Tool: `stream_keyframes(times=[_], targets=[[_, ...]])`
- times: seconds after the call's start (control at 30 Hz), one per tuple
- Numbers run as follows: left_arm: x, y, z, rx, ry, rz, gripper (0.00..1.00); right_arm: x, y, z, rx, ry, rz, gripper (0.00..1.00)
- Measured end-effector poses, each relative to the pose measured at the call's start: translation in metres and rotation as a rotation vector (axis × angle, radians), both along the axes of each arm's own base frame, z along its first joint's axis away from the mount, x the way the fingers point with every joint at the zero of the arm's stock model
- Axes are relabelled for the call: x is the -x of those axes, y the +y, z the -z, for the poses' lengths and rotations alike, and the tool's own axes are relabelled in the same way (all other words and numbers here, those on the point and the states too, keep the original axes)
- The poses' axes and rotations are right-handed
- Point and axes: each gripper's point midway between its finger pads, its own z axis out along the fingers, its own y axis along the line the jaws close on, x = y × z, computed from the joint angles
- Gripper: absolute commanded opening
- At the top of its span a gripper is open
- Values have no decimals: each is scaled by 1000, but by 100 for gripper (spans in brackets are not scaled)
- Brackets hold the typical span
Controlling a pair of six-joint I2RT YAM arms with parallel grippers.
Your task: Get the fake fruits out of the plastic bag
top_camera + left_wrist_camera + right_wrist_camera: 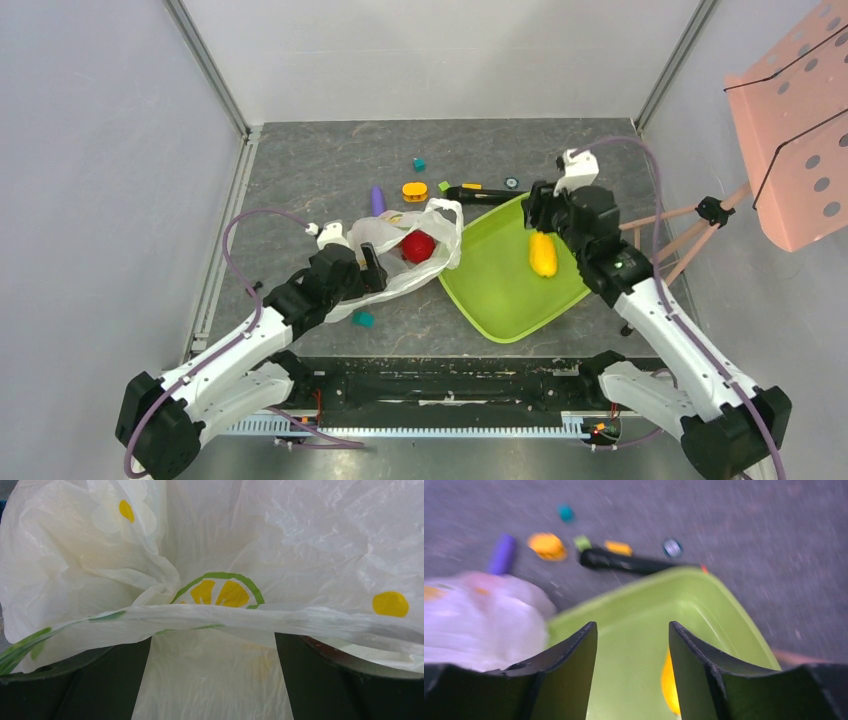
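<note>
The plastic bag [375, 232] lies crumpled left of centre with one red fruit [418, 246] showing in its open mouth. The other fruits in it are hidden. My left gripper [375, 268] is at the bag's near-left edge. In the left wrist view the bag [300, 545] fills the frame, and my left gripper [212, 645] has its jaws apart with bag film between them. The yellow pear-shaped fruit [542, 255] lies on the lime-green tray [490, 285]. My right gripper [535, 212] hovers open and empty just behind it. The right wrist view is blurred; there my right gripper [633, 625] is over the tray [704, 595] with the yellow fruit [668, 685] beside its right finger.
Behind the bag lie a purple cylinder [377, 199], an orange block [414, 190], a small teal block [419, 163], a green block [443, 186] and a black pen-like tool [470, 190]. Another teal block [363, 319] sits near my left arm. A pink perforated panel [800, 120] stands at the right.
</note>
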Motion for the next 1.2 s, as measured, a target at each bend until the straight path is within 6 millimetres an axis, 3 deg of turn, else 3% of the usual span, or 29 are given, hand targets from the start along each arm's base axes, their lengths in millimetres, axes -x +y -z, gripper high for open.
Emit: stream_keyframes(times=[0.13,0.2,0.27,0.33,0.43,0.5,0.6,0.7,0.73,0.83,1.0,1.2], targets=[[0,0,-1,1,-2,0,99,-1,40,-97,-81,-157,-158,52],[1,1,-2,3,-4,0,96,12,81,-146,-102,-232,-280,50],[2,1,-4,7,-9,0,93,34,127,-180,-121,-277,-420,49],[2,1,-6,12,-18,0,90,59,172,-208,-135,-308,-544,48],[3,2,-7,16,-23,0,84,86,219,-219,-114,-315,-653,45],[3,2,-8,18,-27,1,80,104,250,-215,-74,-304,-718,43],[3,2,-9,21,-33,2,65,129,291,-192,9,-272,-810,35],[5,4,-6,16,-36,8,36,138,310,-155,93,-212,-845,30],[6,4,-5,14,-37,11,27,137,312,-143,117,-192,-843,29],[7,6,-1,9,-41,16,15,132,307,-95,206,-113,-818,26],[8,6,2,14,-46,19,14,130,298,-35,290,-1,-788,24],[8,1,0,30,-57,39,13,122,294,20,312,105,-767,21]])
